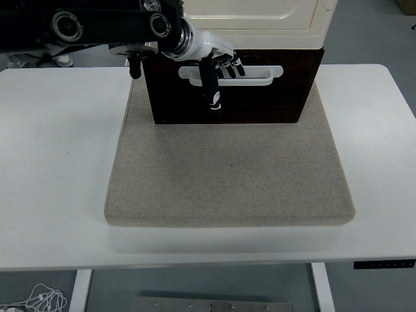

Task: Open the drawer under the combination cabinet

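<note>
The dark brown drawer [266,104] sits under the cream cabinet [260,19] at the back of the mat. A white slotted handle [263,77] runs across the drawer's front. My left hand [221,73] comes in from the upper left and is at the handle's left half. Its fingers [233,65] are open and reach into the slot, and the thumb [212,94] hangs down over the drawer front. The drawer front stands a little forward of the cabinet body. My right arm does not show.
A beige felt mat [227,175] covers the middle of the white table [52,162] and carries the cabinet. My left forearm [97,25] crosses the upper left. Cables [39,300] lie on the floor below the table's near edge.
</note>
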